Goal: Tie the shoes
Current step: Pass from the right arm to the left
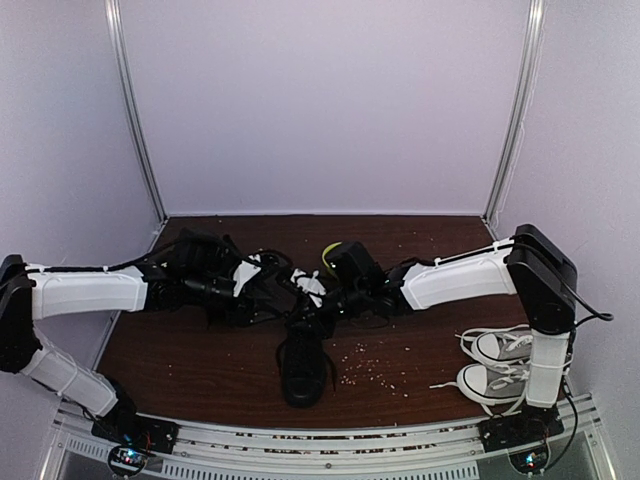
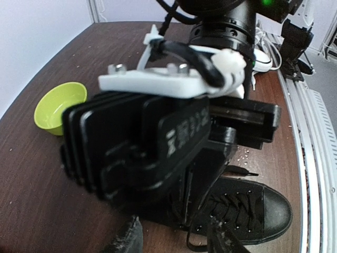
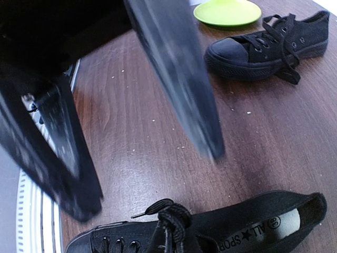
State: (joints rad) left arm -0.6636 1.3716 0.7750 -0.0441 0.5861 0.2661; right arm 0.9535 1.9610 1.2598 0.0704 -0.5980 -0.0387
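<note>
One black shoe (image 1: 301,368) lies mid-table with its toe toward the arms; in the right wrist view it (image 3: 274,221) runs along the bottom edge. My right gripper (image 2: 184,219) points down at its lace area, jaws together. A twisted black lace (image 3: 176,216) rises from the shoe toward that gripper. My left gripper (image 2: 176,242) faces it and is open, with a finger (image 2: 129,237) on either side and nothing between them. From the right wrist, the left gripper (image 3: 147,179) hovers above the bare table. The second black shoe (image 3: 268,45) lies farther back, laces loose.
A green bowl (image 1: 329,256) sits behind the grippers, next to the second shoe. A grey-and-white pair with white laces (image 1: 497,365) stands at the near right by the right arm's base. Pale crumbs (image 1: 365,365) dot the brown table. A metal rail (image 1: 330,455) runs along the near edge.
</note>
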